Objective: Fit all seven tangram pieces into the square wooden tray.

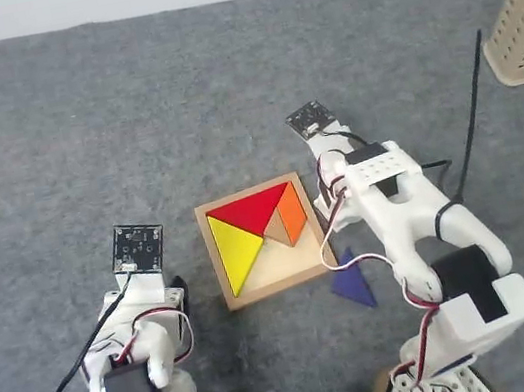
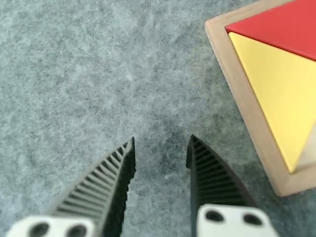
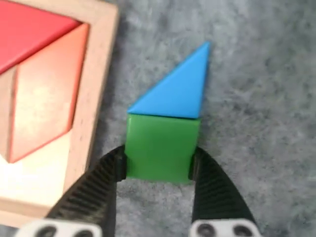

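Clearly the right hand (image 3: 158,157), pinching the green square (image 3: 160,143), may drag the touching blue triangle (image 3: 177,91) when lifting.

Left gripper (image 2: 160,148) open over carpet (image 2: 74,74), beside tray (image 2: 237,84) corner.

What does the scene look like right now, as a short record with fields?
Tray: holds red triangle, yellow triangle, orange piece; part of its floor is bare
Loose on carpet: green square, blue triangle touching it, dark blue triangle near a corner of the frame
Left tool: open, over carpet beside the frame
Right tool: closed against two sides of the green square
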`<state>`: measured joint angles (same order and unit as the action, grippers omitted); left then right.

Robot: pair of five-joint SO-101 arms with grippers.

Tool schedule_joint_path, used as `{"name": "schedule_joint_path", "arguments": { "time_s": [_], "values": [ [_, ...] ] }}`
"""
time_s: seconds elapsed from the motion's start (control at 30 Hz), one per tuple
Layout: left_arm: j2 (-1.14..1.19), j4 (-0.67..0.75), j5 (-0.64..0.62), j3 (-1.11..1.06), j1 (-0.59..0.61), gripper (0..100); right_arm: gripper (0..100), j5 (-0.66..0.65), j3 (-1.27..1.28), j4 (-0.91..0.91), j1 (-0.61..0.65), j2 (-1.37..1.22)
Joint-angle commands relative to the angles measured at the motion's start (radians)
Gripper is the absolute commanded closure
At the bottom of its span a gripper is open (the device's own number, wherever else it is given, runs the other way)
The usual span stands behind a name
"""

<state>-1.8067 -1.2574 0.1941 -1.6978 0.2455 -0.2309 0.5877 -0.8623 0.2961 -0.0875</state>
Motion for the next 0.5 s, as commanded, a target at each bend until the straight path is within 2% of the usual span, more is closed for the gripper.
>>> {"name": "schedule_joint_path", "arguments": {
  "time_s": [0.0, 0.13, 0.33, 0.47],
  "values": [
    [-0.018, -0.006, 0.002, 0.012, -0.002, 83, 99.3, 0.018, -0.046, -0.021, -0.047, 0.021],
    [-0.018, -0.006, 0.002, 0.012, -0.002, 83, 99.2, 0.02, -0.048, -0.058, -0.064, 0.048],
    [-0.018, -0.006, 0.002, 0.012, -0.002, 83, 99.2, 0.02, -0.044, -0.14, -0.051, 0.229],
    [-0.018, -0.006, 0.002, 0.012, -0.002, 83, 99.2, 0.014, -0.044, -0.179, 0.022, 0.326]
  ]
}}
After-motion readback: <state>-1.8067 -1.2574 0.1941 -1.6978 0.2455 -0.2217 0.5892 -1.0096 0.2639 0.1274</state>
